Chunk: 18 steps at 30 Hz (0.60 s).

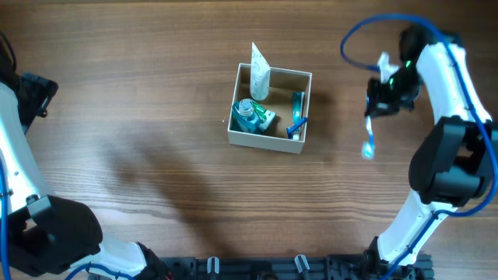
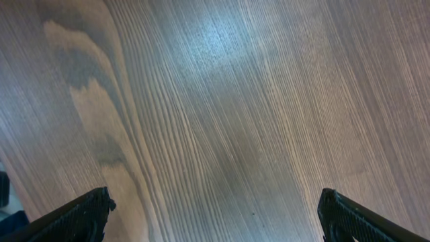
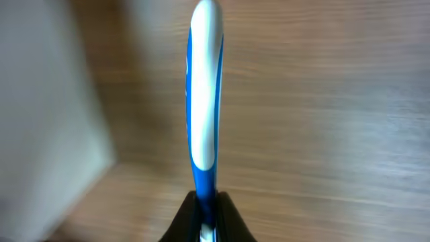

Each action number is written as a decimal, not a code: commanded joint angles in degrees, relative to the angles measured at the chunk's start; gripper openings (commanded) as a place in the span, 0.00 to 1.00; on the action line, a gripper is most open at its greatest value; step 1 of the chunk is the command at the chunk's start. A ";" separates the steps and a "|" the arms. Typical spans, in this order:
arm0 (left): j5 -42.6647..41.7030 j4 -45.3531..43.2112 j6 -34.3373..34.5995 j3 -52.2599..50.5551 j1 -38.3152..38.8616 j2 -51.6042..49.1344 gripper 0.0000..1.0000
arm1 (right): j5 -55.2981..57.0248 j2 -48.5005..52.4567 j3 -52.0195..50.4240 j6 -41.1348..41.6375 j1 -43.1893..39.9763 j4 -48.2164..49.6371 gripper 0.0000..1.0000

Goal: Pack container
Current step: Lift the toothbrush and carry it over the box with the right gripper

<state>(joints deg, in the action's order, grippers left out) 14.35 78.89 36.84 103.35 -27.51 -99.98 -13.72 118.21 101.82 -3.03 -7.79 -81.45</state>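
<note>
The container (image 1: 302, 109) is a small square white box with a brown inside, at the table's middle. It holds a white tube (image 1: 259, 75) leaning up at its back left, a teal bottle (image 1: 249, 113) and a blue razor (image 1: 297, 117). My right gripper (image 1: 381, 105) is to the right of the box, above the table, and is shut on a blue and white toothbrush (image 1: 369, 144). In the right wrist view the handle (image 3: 204, 94) stands up between the jaws (image 3: 207, 205). My left gripper (image 2: 213, 215) is open and empty over bare wood.
The left arm (image 1: 19, 132) stays at the far left edge. The right arm's base (image 1: 338, 267) stands at the right. A black rail (image 1: 257, 268) runs along the front edge. A blurred pale surface (image 3: 47, 121) fills the left of the right wrist view.
</note>
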 commanded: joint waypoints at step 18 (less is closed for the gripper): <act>0.72 -0.02 1.14 -0.26 -0.31 -0.17 1.00 | -16.72 -0.24 12.94 22.71 21.86 6.45 0.11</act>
<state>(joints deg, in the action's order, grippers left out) 14.35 78.85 36.84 103.35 -27.51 -99.98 -29.61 117.05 115.11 14.66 12.71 -75.31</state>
